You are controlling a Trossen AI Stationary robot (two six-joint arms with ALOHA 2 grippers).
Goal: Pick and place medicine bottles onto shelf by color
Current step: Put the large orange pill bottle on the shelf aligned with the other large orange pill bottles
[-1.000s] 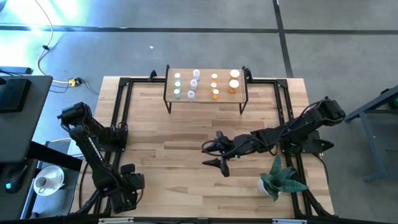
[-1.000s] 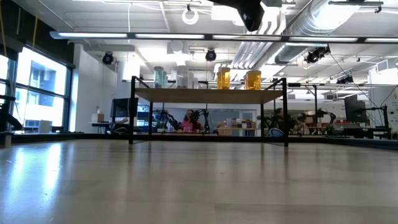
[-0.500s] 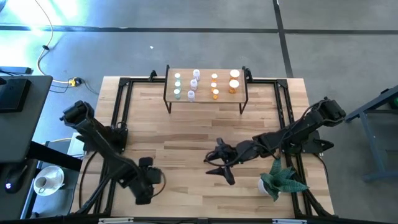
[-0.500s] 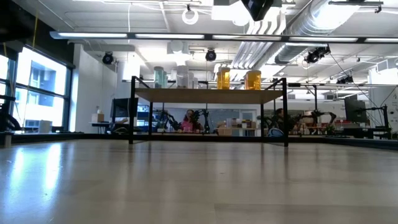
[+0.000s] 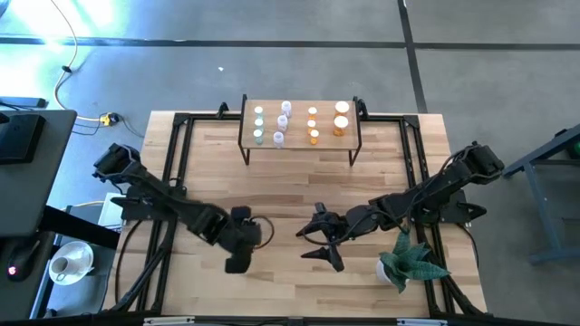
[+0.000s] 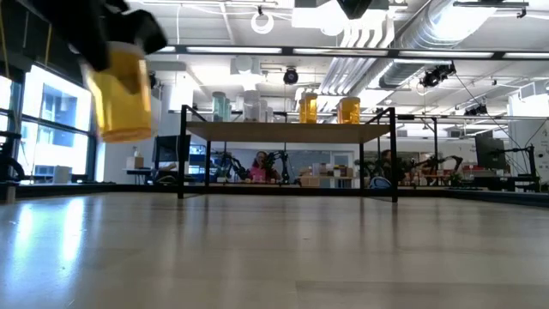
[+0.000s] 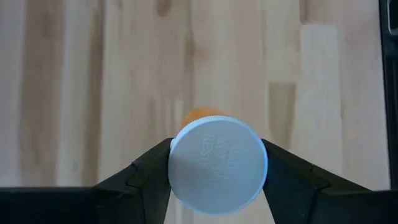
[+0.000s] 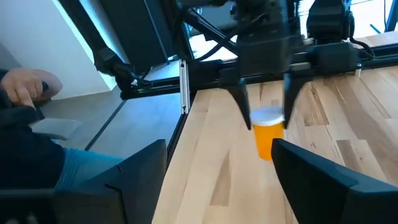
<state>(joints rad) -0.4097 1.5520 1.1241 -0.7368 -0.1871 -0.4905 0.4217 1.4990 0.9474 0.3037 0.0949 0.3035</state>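
While raised, the left hand point(image 7: 217, 171) clamps an orange bottle point(image 7: 217, 165).

I work in a robotics lab: exposed ceiling ducts point(image 6: 446, 34), benches point(image 6: 343, 178) crowded with other robot arms, big windows point(image 6: 51, 120), bare concrete floor point(image 5: 272, 63) around my table point(image 5: 272, 195).

You see only the white cap point(image 7: 217, 165) in the left wrist view; the orange bottle point(image 6: 123, 101) body beneath is mostly hidden. Shelf bottles point(image 5: 285, 122) are too small to count surely.
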